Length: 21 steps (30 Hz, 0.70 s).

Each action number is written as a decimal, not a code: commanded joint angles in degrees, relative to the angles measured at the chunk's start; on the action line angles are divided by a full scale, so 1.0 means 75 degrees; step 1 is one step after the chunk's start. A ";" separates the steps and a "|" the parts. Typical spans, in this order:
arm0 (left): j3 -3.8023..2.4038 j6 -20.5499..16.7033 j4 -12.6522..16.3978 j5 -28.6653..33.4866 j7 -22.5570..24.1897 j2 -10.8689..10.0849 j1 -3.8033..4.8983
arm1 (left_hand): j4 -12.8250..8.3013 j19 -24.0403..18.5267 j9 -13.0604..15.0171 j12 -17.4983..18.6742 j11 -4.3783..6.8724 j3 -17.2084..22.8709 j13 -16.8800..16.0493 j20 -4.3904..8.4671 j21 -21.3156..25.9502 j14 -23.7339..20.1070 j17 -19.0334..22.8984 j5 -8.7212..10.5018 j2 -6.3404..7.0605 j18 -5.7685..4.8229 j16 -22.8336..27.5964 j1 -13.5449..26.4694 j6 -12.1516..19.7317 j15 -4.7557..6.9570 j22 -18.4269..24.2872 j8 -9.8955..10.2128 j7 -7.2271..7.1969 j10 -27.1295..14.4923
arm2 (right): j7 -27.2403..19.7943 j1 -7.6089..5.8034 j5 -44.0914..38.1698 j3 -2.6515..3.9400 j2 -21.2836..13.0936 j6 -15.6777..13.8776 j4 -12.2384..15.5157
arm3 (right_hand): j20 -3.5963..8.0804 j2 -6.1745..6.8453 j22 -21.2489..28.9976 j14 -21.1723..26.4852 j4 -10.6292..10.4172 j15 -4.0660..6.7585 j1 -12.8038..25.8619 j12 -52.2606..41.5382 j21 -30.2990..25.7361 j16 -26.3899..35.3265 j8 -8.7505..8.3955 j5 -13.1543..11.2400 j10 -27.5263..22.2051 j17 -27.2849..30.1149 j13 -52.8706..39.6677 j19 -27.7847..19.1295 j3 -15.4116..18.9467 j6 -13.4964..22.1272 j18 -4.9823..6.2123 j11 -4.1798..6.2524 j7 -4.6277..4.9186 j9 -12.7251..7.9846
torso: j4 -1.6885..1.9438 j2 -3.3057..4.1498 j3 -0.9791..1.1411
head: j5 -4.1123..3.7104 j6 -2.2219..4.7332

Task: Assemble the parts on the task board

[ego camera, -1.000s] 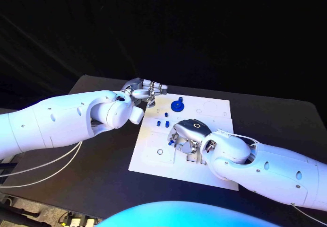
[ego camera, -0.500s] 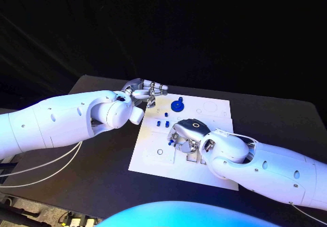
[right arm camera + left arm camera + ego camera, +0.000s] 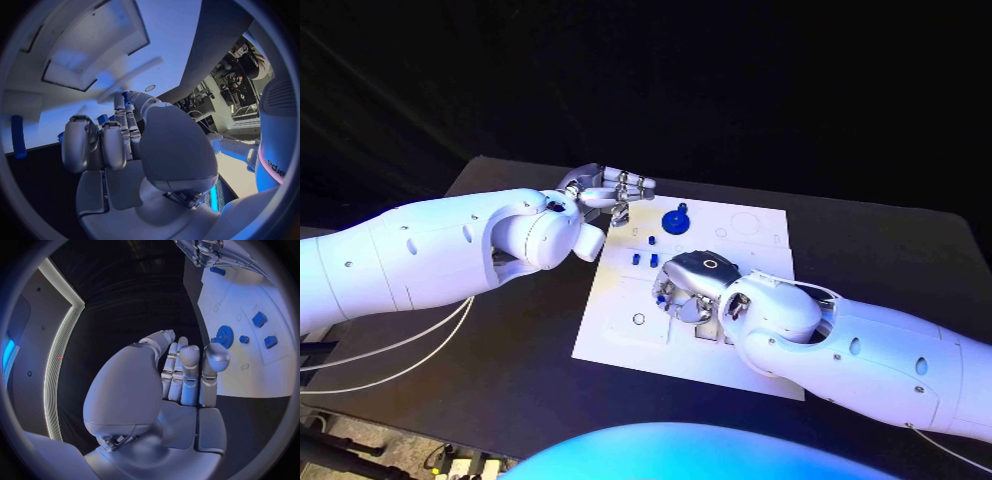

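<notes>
While the right hand (image 3: 692,287) curls low over the task board (image 3: 625,335), grip unclear, and the left hand (image 3: 607,192) hovers empty-fingered, the blue gear (image 3: 676,221) looks light, rigid, best pinched by its rim.

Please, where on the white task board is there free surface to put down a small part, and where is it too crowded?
Free: the near-left part of the white task board, between its left edge and the right hand, holding only a small ring mark. The far-right corner, beyond the blue gear-shaped part, shows only circle outlines. Crowded: the far-left corner, where the left hand hovers by small blue pegs.
</notes>
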State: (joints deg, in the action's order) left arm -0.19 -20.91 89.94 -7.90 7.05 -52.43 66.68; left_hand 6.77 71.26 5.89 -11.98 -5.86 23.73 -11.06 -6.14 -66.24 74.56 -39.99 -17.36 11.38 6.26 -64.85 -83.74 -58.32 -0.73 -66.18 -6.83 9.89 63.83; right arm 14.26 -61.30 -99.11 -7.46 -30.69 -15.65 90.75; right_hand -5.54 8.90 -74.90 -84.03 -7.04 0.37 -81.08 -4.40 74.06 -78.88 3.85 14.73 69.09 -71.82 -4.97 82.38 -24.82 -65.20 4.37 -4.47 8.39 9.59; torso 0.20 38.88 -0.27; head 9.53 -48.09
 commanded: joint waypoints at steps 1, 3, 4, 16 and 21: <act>-0.0006 0.0125 0.0018 -0.0030 0.0008 0.0004 0.0010 | -0.0043 0.0044 -0.0007 -0.0031 0.0007 -0.0001 -0.0011 -0.0013 0.0018 0.0001 0.0007 -0.0034 -0.0078 0.0062 -0.0022 0.0007 0.0036 -0.0052 0.0010 0.0026 0.0005 -0.0072 | 0.0093 0.0021 -0.0089 -0.0023 -0.0011 0.0131 -0.0039 | -0.0058 0.0066 -0.0994 -0.0281 0.0049 -0.0103 0.0113 0.0116 -0.0228 0.0094 -0.0035 0.0037 -0.0311 0.0125 0.0112 -0.0128 -0.0010 0.0152 -0.0077 -0.0092 0.0048 -0.0063 | -0.0012 0.0000 0.0004 | 0.0009 -0.0005; -0.0006 0.0125 0.0016 -0.0031 0.0005 0.0006 0.0010 | -0.0045 0.0050 -0.0008 -0.0038 0.0005 -0.0002 -0.0013 -0.0015 0.0012 0.0002 0.0002 -0.0034 -0.0083 0.0060 -0.0027 0.0006 0.0039 -0.0054 0.0004 0.0025 0.0006 -0.0088 | 0.0080 0.0021 -0.0082 -0.0024 -0.0009 0.0093 -0.0032 | -0.0096 0.0110 -0.0941 -0.0255 0.0069 -0.0141 0.0167 0.0110 -0.0363 0.0147 -0.0040 0.0044 -0.0473 0.0206 0.0144 -0.0193 -0.0003 0.0249 -0.0050 -0.0142 0.0090 -0.0094 | -0.0011 -0.0002 0.0008 | 0.0010 -0.0004; -0.0006 0.0125 0.0016 -0.0031 0.0004 0.0007 0.0010 | -0.0045 0.0050 -0.0008 -0.0038 0.0005 -0.0002 -0.0013 -0.0015 0.0012 0.0002 0.0002 -0.0034 -0.0083 0.0060 -0.0027 0.0006 0.0039 -0.0054 0.0004 0.0025 0.0006 -0.0088 | 0.0078 0.0021 -0.0081 -0.0024 -0.0008 0.0081 -0.0030 | -0.0103 0.0120 -0.0932 -0.0251 0.0073 -0.0147 0.0180 0.0106 -0.0385 0.0156 -0.0040 0.0046 -0.0502 0.0219 0.0148 -0.0203 0.0001 0.0270 -0.0046 -0.0151 0.0096 -0.0102 | -0.0011 -0.0002 0.0008 | 0.0010 -0.0004; -0.0005 0.0140 -0.0009 -0.0035 -0.0012 0.0015 0.0010 | -0.0045 0.0050 -0.0008 -0.0038 0.0005 -0.0002 -0.0013 -0.0015 0.0012 0.0002 0.0002 -0.0034 -0.0083 0.0060 -0.0027 0.0006 0.0039 -0.0054 0.0004 0.0025 0.0006 -0.0088 | 0.0175 0.0021 -0.0139 -0.0024 -0.0214 -0.0472 0.0127 | -0.0197 0.0258 -0.0676 -0.0157 0.0216 -0.0212 0.0336 0.0034 -0.1012 0.0383 -0.0034 0.0114 -0.1157 0.0568 0.0164 -0.0480 0.0186 0.0866 0.0081 -0.0227 0.0099 -0.0303 | -0.0005 -0.0009 0.0011 | -0.0021 0.0027; -0.0005 0.0143 -0.0016 -0.0035 -0.0020 0.0010 0.0010 | -0.0048 0.0049 -0.0008 -0.0044 0.0004 -0.0002 -0.0014 -0.0017 0.0015 0.0001 0.0000 -0.0034 -0.0088 0.0060 -0.0030 0.0004 0.0042 -0.0056 0.0006 0.0024 0.0007 -0.0102 | 0.0228 -0.0019 -0.0162 0.0025 -0.0611 -0.0534 0.0514 | -0.0197 0.0248 -0.0675 -0.0156 0.0223 -0.0205 0.0363 -0.0015 -0.1015 0.0395 -0.0007 0.0147 -0.1168 0.0589 0.0153 -0.0472 0.0234 0.0836 0.0081 -0.0212 0.0071 -0.0305 | -0.0007 -0.0001 0.0010 | -0.0055 0.0060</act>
State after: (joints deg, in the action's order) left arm -0.19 -20.77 89.76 -7.99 6.82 -52.43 66.69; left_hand 6.77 71.26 5.90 -11.98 -5.85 23.74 -11.10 -6.14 -66.24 74.56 -39.99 -17.36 11.38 6.26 -64.85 -83.74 -58.32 -0.73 -66.17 -6.83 9.89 63.43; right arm 15.11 -61.33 -99.29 -7.37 -35.01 -18.41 94.10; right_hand -6.96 10.92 -74.94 -84.03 -5.37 -0.83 -78.92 -4.34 66.67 -76.25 3.74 15.66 60.74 -67.45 -3.76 79.09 -23.48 -59.04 4.38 -6.21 8.90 7.40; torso 0.15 38.82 -0.20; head 9.20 -47.75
